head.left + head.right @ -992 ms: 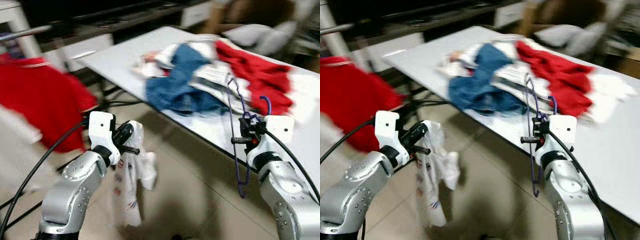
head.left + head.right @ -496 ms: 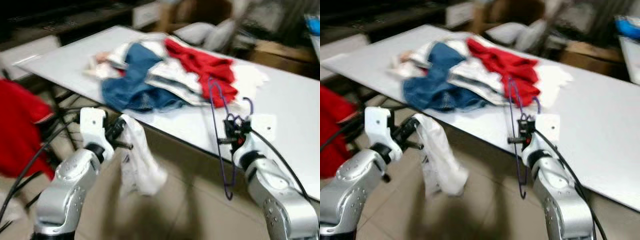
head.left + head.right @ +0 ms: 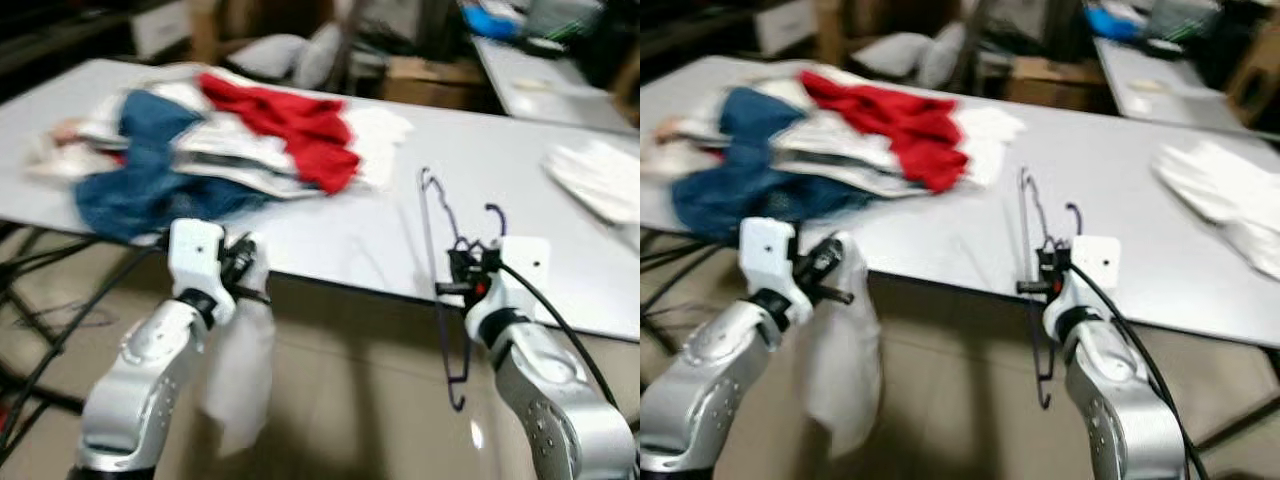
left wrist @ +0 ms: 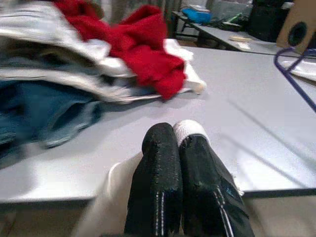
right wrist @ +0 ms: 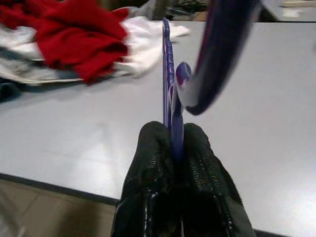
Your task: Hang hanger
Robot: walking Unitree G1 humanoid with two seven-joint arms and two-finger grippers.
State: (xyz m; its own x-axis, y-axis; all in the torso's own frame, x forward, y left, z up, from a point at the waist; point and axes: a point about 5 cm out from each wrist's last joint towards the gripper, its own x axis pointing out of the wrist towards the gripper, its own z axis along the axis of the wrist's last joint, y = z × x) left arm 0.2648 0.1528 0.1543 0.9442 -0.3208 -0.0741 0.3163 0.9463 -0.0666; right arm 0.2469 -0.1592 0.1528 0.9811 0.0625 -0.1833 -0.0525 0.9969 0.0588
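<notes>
My right gripper [image 3: 462, 275] is shut on a purple hanger [image 3: 440, 290] that stands upright in front of the white table's [image 3: 480, 170] near edge; its hook curls above the fingers [image 5: 197, 148] in the right wrist view. A white garment [image 3: 238, 370] dangles toward the floor from my left gripper [image 3: 245, 280], which is shut on the cloth. The left wrist view has a bit of white fabric [image 4: 187, 129] pinched between the black fingers [image 4: 158, 163].
A heap of clothes lies on the table's left part: blue denim [image 3: 130, 190], a red garment [image 3: 290, 125], white pieces. More white cloth [image 3: 600, 180] lies at the table's right. Boxes and a second table [image 3: 540, 90] stand behind. Tiled floor [image 3: 340, 400] lies below.
The camera has swung right: the table and clothes pile have shifted left in view and the red garment at the left is gone from view. Both grippers keep their hold.
</notes>
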